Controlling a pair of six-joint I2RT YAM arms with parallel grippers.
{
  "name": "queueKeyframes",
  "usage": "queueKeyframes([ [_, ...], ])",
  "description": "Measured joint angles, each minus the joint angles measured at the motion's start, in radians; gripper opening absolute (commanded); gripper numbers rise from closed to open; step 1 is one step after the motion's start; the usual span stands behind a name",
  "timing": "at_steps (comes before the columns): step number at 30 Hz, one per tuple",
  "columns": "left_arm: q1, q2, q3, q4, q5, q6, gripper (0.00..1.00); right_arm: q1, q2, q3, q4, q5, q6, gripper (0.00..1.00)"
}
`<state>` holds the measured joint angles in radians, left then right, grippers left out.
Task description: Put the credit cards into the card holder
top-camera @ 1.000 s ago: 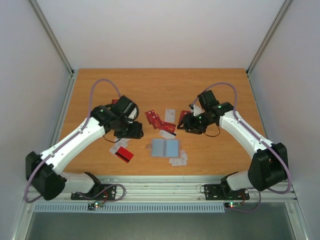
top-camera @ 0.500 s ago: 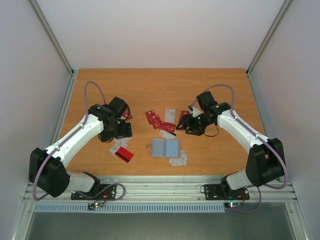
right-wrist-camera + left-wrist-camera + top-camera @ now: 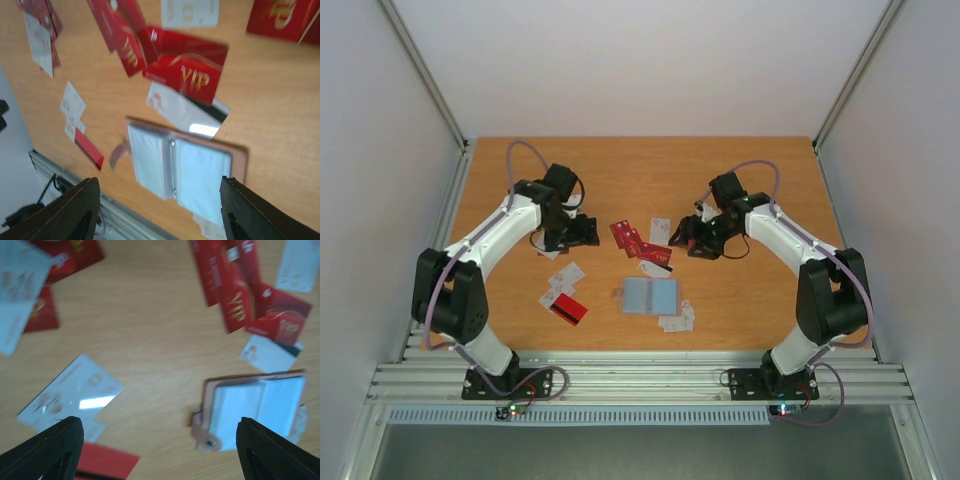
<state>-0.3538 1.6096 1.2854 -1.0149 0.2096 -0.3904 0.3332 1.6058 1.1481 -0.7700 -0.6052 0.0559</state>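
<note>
The card holder (image 3: 650, 296) lies open and flat on the table, its light blue-grey pockets up. It shows in the left wrist view (image 3: 255, 410) and the right wrist view (image 3: 185, 167). Credit cards lie scattered around it. A red cluster (image 3: 640, 243) with VIP lettering (image 3: 185, 70) lies behind it. White cards (image 3: 563, 275) and a red card (image 3: 565, 309) lie to its left. My left gripper (image 3: 582, 232) (image 3: 160, 455) is open and empty above the table, left of the red cluster. My right gripper (image 3: 682, 240) (image 3: 160, 215) is open and empty, right of the cluster.
More cards lie under the left arm (image 3: 552, 250), at the holder's front right corner (image 3: 677, 321) and beside the right gripper (image 3: 688, 230). The wooden table (image 3: 770, 170) ends at a metal rail (image 3: 640, 375) in front; white walls enclose it.
My left arm has swung back and to the left, and its gripper has moved away from the front cards. My right gripper has moved slightly back and left. Both stayed open.
</note>
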Motion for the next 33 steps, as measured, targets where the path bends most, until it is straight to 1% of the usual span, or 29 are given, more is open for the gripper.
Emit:
queueKeyframes([
  [5,-0.013,0.121,0.079,0.079,0.111,-0.002,0.81,-0.094,0.079,0.067,0.026,-0.010,0.005,0.67],
  [10,-0.056,0.290,0.231,0.136,0.184,-0.009,0.78,-0.180,0.176,0.115,0.040,-0.022,0.003,0.66],
  [15,-0.105,0.435,0.378,0.193,0.250,-0.032,0.76,-0.233,0.253,0.133,0.049,-0.033,0.000,0.64],
  [24,-0.191,0.673,0.614,0.287,0.350,-0.079,0.74,-0.252,0.360,0.174,0.065,-0.057,-0.016,0.61],
  [28,-0.217,0.756,0.679,0.312,0.375,-0.103,0.73,-0.252,0.396,0.201,0.067,-0.064,-0.023,0.60],
  [33,-0.239,0.823,0.727,0.317,0.393,-0.115,0.70,-0.252,0.431,0.227,0.069,-0.068,-0.047,0.58],
])
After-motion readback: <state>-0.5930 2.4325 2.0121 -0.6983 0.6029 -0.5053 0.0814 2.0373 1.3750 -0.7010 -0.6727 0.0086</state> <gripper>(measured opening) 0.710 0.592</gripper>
